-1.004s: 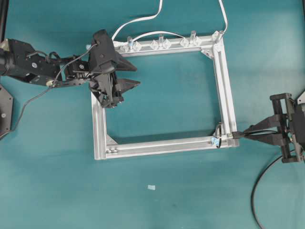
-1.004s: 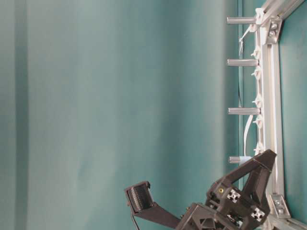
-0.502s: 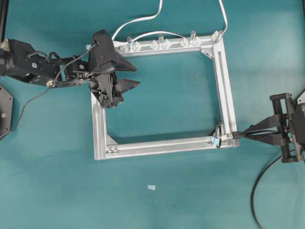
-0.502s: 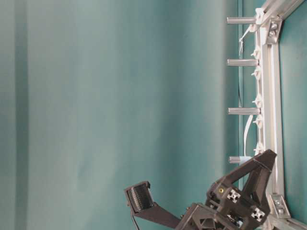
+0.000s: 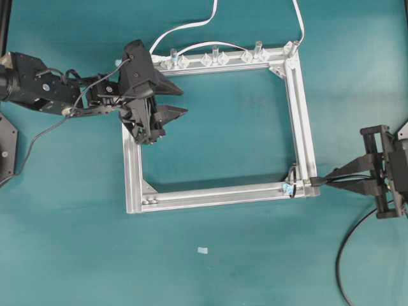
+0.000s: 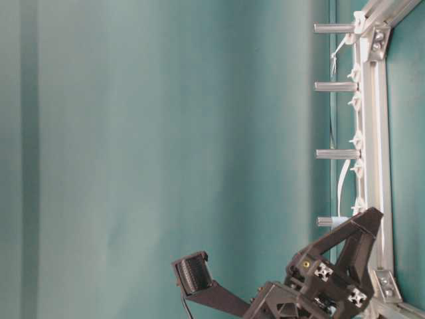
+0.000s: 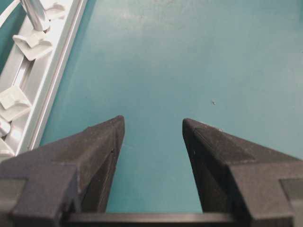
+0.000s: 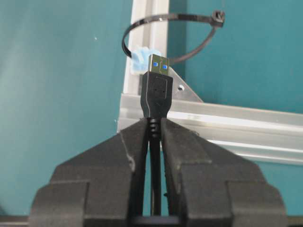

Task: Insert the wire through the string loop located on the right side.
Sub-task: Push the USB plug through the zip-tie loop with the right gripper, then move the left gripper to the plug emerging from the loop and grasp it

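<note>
We note the left gripper [image 5: 171,113] over the frame's [image 5: 210,194] upper-left corner, jaws spread wide w/ nothing between them, only teal table [image 7: 189,56] below. At the frame's lower-right corner we see the string loop [image 8: 170,35], thin dark band arching up from a light-blue base. The wire [image 8: 155,97], black round cable w/ rectangular plug and metallic tip, sits just short of the loop, tip aimed at it; right gripper [image 8: 155,130] jaws nearly closed, pinching the cable right behind the plug.
</note>
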Controlling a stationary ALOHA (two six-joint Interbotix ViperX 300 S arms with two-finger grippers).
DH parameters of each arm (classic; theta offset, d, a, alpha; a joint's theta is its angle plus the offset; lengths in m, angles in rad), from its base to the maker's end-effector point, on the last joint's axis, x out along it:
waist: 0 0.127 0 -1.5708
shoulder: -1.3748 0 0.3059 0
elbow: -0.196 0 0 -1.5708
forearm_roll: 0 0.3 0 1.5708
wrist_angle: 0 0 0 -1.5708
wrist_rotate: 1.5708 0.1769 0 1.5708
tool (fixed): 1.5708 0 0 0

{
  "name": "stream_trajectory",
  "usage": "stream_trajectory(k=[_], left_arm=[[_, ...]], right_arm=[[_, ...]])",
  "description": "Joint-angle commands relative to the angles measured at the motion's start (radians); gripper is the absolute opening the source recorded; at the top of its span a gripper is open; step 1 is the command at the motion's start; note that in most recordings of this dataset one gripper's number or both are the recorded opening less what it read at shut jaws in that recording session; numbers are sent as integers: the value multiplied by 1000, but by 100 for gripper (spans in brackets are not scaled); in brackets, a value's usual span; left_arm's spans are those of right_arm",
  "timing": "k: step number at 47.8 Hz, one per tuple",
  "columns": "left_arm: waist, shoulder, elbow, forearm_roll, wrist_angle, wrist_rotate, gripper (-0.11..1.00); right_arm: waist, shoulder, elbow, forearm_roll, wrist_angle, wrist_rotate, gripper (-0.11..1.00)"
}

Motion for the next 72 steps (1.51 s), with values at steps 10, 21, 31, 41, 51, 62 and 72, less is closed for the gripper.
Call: stream_trajectory(k=[10, 21, 31, 41, 51, 62, 72], left_arm=[[-3, -25, -26, 2, -6, -5, 56], [-3, -26, -28, 2, -6, -5, 56], [-14, -25, -37, 2, -6, -5, 56], [-43, -25, -43, 2, -5, -5, 56], [-78, -14, -52, 2, -5, -5, 56], [-100, 2, -83, 2, -5, -5, 56], [-135, 25, -132, 2, -5, -3, 56]], right_arm=[[0, 77, -64, -9, -5, -3, 12], [-2, 149, -98, -15, -26, -3, 12], [-20, 213, -132, -15, -49, -5, 12], [-58, 258, -175, -15, -49, -8, 12], [-77, 281, -199, -15, -49, -28, 12], [-81, 298, -216, -15, -49, -29, 12], [-81, 299, -216, -15, -49, -29, 12]])
